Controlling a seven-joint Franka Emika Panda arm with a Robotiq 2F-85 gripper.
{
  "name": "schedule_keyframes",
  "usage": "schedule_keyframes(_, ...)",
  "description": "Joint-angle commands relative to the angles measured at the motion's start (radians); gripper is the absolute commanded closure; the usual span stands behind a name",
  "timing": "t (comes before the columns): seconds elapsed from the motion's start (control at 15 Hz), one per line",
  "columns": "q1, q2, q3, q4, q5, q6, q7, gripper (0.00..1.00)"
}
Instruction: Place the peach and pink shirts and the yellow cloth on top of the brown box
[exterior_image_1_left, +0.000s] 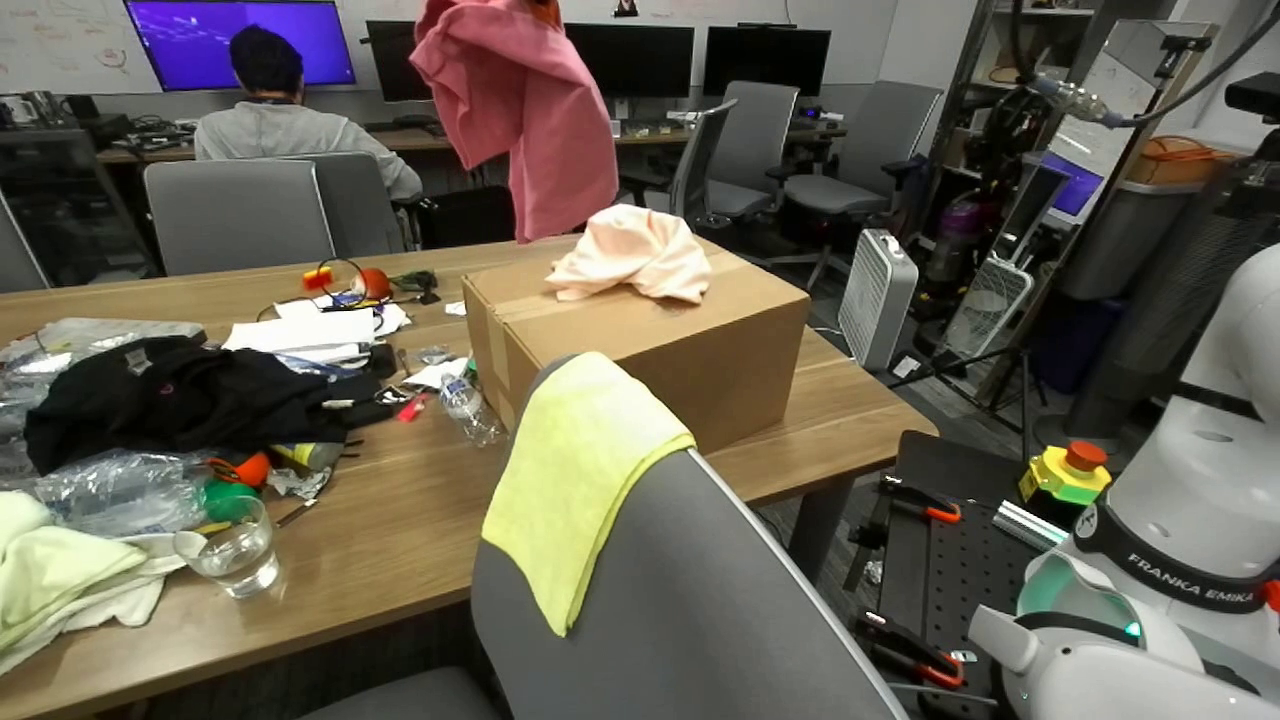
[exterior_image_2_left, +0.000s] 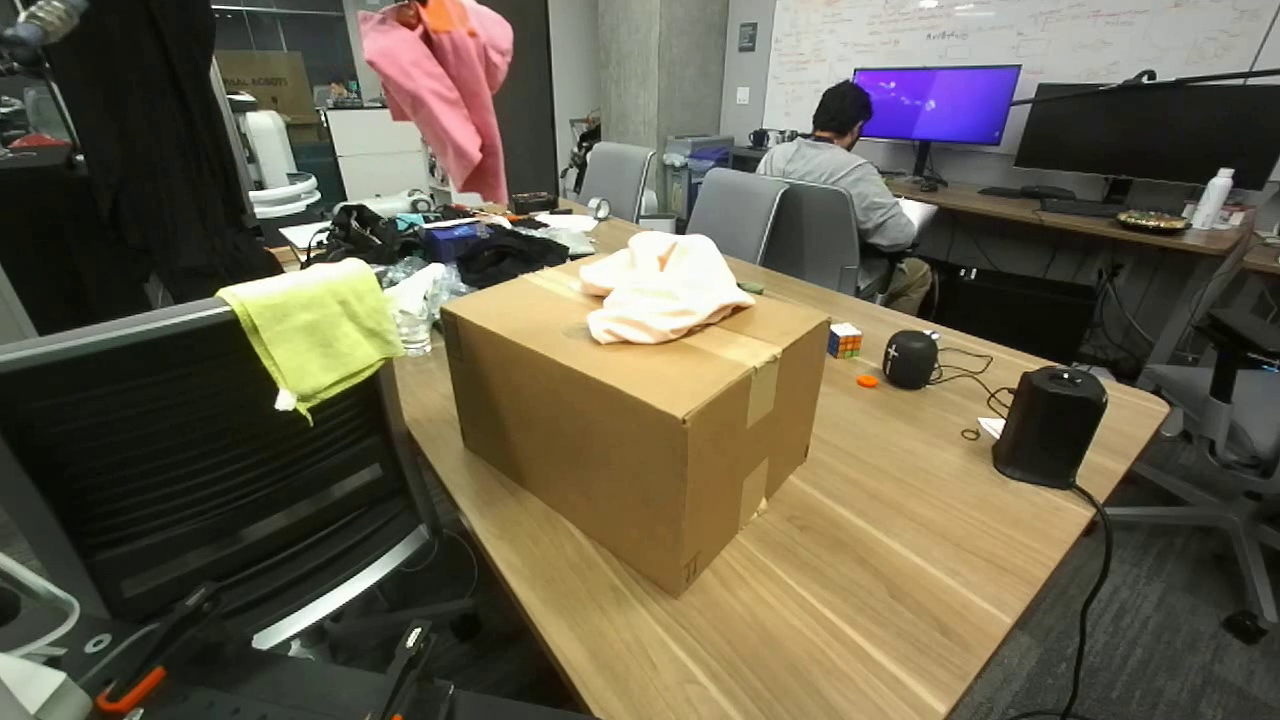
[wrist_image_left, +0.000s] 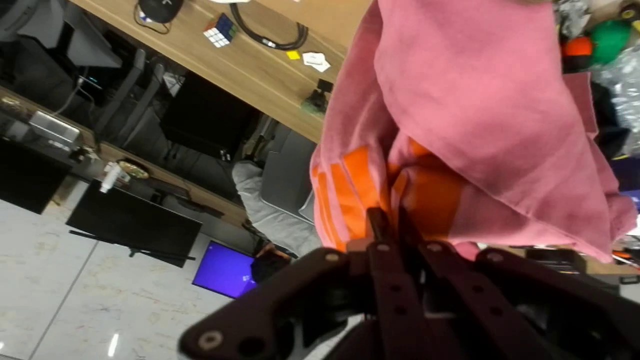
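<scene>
My gripper (wrist_image_left: 392, 220) is shut on the pink shirt (wrist_image_left: 470, 85), pinching it at its orange print. The pink shirt hangs in the air in both exterior views (exterior_image_1_left: 555, 130) (exterior_image_2_left: 450, 90), above and beyond the brown box (exterior_image_1_left: 700, 370) (exterior_image_2_left: 570, 440). My gripper is mostly cut off at the top edge there. The peach shirt (exterior_image_1_left: 640, 250) lies crumpled on top of the box; it also shows in an exterior view (exterior_image_2_left: 670, 290). The yellow cloth (exterior_image_1_left: 590, 460) (exterior_image_2_left: 320, 320) is draped over a chair back. A part of the box top (wrist_image_left: 325, 20) shows in the wrist view.
The grey chair (exterior_image_1_left: 640, 610) stands against the table's edge, close to the box. Clutter covers the table beside the box: a black garment (exterior_image_1_left: 200, 400), a glass (exterior_image_1_left: 235, 560), a bottle (exterior_image_1_left: 468, 408), a pale cloth (exterior_image_1_left: 70, 580). A speaker (exterior_image_2_left: 910, 360) stands beyond it. A person (exterior_image_2_left: 840, 180) sits behind.
</scene>
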Motion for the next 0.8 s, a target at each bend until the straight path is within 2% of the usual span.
schedule_keyframes(0.0,-0.004,0.080,-0.058,0.108,-0.121,-0.056,0.103,0.97)
schedule_keyframes(0.33,0.015,0.155,-0.154,0.196,-0.262,-0.132,0.214,0.97)
schedule_keyframes(0.67,0.041,0.209,-0.210,0.251,-0.408,-0.212,0.325,0.97)
schedule_keyframes(0.73,0.047,0.216,-0.219,0.254,-0.418,-0.223,0.336,0.70)
